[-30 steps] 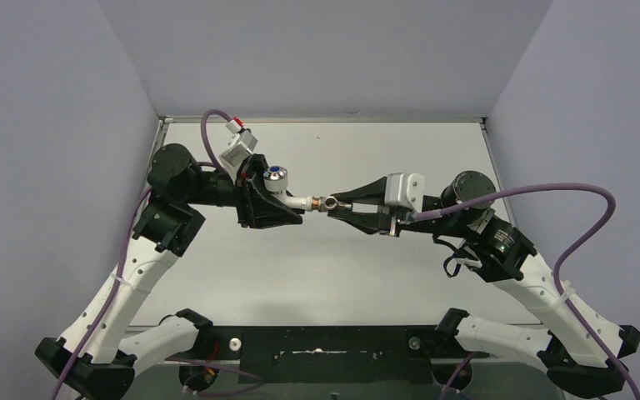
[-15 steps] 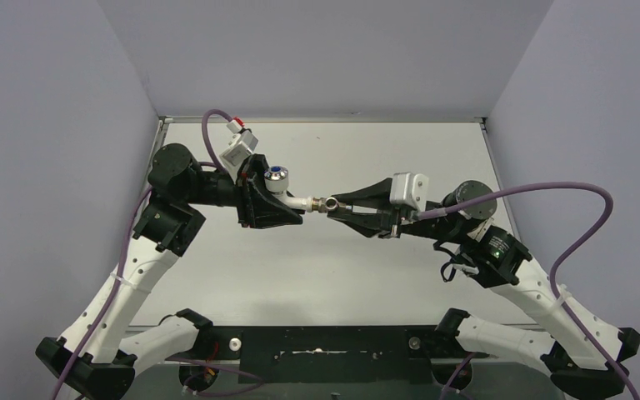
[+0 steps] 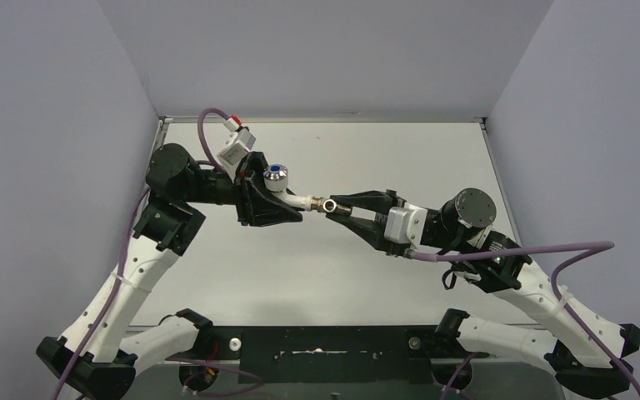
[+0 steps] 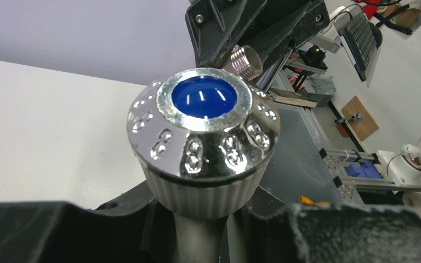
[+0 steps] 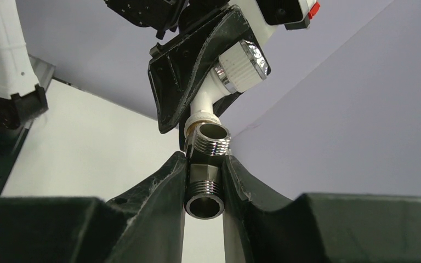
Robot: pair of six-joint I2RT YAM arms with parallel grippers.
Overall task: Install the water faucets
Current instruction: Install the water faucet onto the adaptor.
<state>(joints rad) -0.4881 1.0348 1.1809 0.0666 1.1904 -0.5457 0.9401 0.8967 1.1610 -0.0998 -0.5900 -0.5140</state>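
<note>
Chrome fitting (image 5: 204, 176), clamped in the right gripper (image 5: 204, 164), meets the tap (image 3: 297, 199) clamped in the left gripper (image 3: 283, 205). Seemingly the threading step; next needs aligned twisting.

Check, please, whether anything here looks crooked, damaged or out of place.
Nothing stands out. The left gripper holds the white tap, the right gripper holds the metal fitting, and the two parts meet end to end above the table. No damage shows.
</note>
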